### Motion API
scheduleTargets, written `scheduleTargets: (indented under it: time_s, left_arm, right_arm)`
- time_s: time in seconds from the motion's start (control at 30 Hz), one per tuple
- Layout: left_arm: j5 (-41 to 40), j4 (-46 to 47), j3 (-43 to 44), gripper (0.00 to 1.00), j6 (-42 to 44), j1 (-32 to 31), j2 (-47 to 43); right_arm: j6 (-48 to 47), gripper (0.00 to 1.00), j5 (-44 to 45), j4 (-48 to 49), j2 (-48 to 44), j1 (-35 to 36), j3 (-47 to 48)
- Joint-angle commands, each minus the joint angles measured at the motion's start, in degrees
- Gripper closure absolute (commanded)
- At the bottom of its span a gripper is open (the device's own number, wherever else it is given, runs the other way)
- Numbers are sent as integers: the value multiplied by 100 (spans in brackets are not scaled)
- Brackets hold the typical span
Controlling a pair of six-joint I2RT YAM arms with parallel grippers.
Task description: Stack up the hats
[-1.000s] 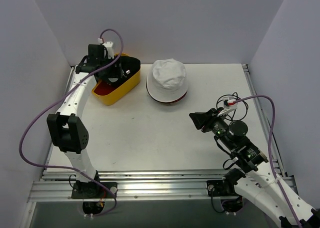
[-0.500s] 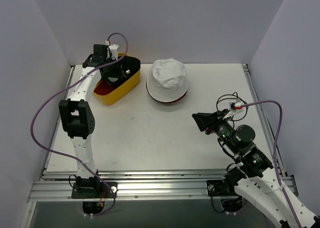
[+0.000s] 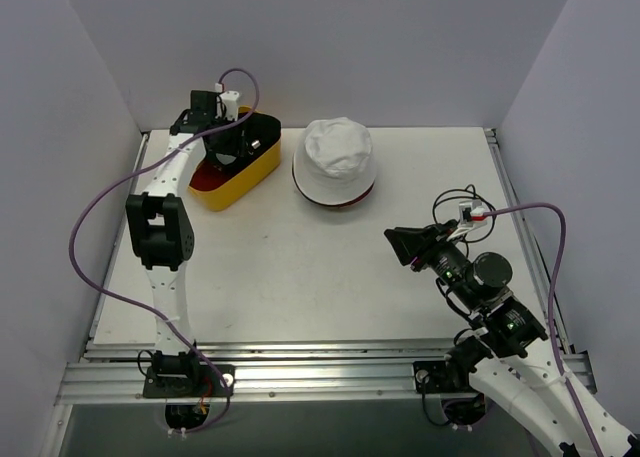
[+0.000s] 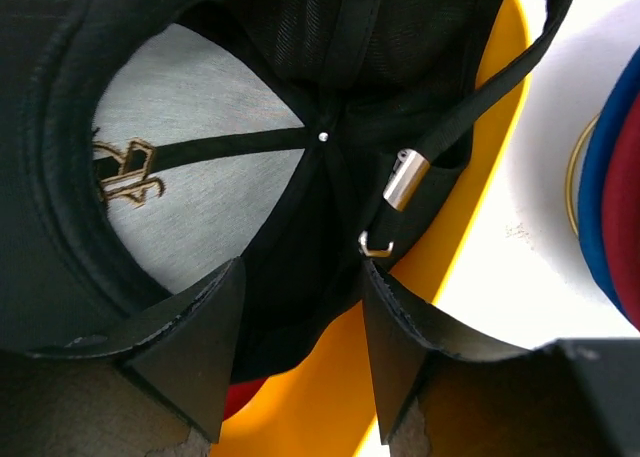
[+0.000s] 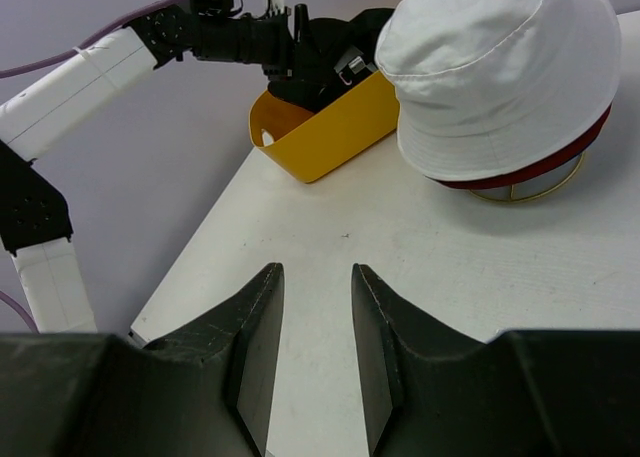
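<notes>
Left gripper (image 4: 300, 352) pushes deeper into the basket (image 4: 470, 247), fingers spread over the black cap (image 4: 300, 217), apparently to carry it to the white hat (image 3: 338, 155); right gripper (image 5: 315, 347) idles, fingers parted.

**Cloth, Plastic and Metal Surfaces**

The black cloth cap (image 4: 330, 127) is matt woven fabric, and its small silver metal buckle (image 4: 404, 179) is shiny. The yellow plastic basket (image 4: 480, 237) looks smooth and glossy. The white cloth bucket hat (image 5: 500, 67) is matt and soft.
</notes>
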Motion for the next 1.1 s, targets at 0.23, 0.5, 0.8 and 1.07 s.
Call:
scheduleTargets:
  time_s: [0.23, 0.5, 0.8, 1.07]
  left_arm:
    - [369, 324, 340, 57, 76, 99, 361]
    - [379, 386, 454, 98, 58, 108, 98]
    - [1, 878, -2, 98, -100, 117, -1211]
    - [149, 1047, -505, 98, -311, 99, -2520]
  right_arm:
    - [20, 71, -92, 235, -118, 47, -10]
    - [-6, 70, -48, 270, 5, 47, -1]
    - [-138, 70, -5, 217, 189, 38, 183]
    - [-366, 68, -154, 165, 348, 56, 552]
